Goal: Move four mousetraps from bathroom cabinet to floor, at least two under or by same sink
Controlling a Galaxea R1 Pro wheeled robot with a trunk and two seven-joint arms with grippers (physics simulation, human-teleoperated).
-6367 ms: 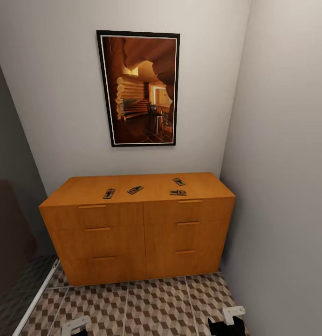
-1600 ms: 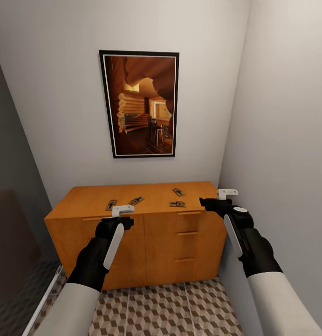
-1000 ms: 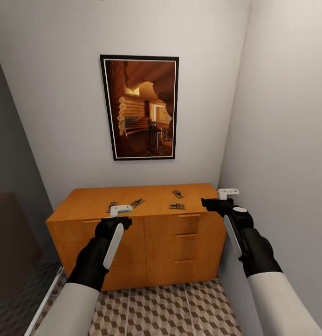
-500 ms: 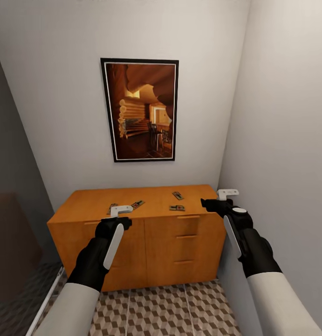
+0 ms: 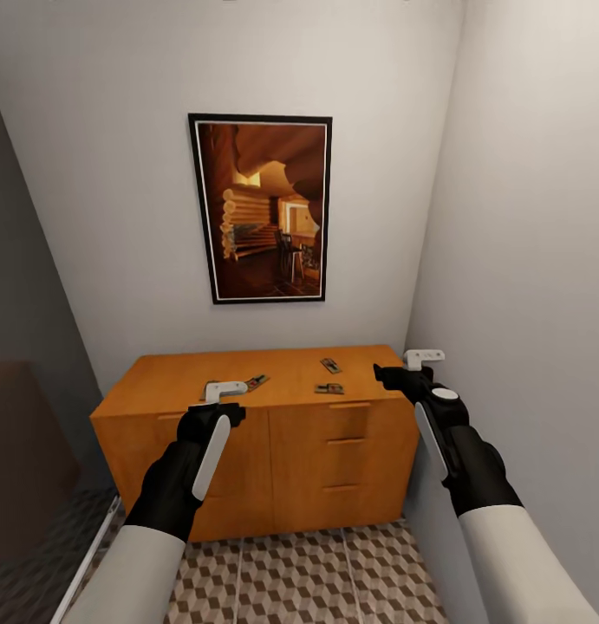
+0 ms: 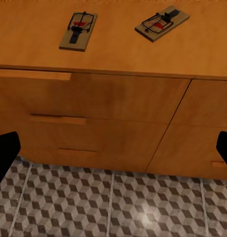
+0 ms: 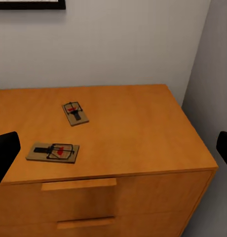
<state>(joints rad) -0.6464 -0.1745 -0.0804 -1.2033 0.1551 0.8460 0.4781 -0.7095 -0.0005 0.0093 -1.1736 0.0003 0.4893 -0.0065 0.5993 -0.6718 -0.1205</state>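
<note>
Four mousetraps (image 7: 53, 152) atop cabinet (image 5: 334, 451); two hands (image 5: 225, 389) (image 5: 423, 355), fingers spread apart.

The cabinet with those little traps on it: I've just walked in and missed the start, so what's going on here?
The robot stands facing the cabinet with both arms raised, handling nothing yet. The left gripper and right gripper both look open and empty. Mousetraps lie on the cabinet top: two ahead of the left gripper and two ahead of the right. None is on the bathroom floor yet.
</note>
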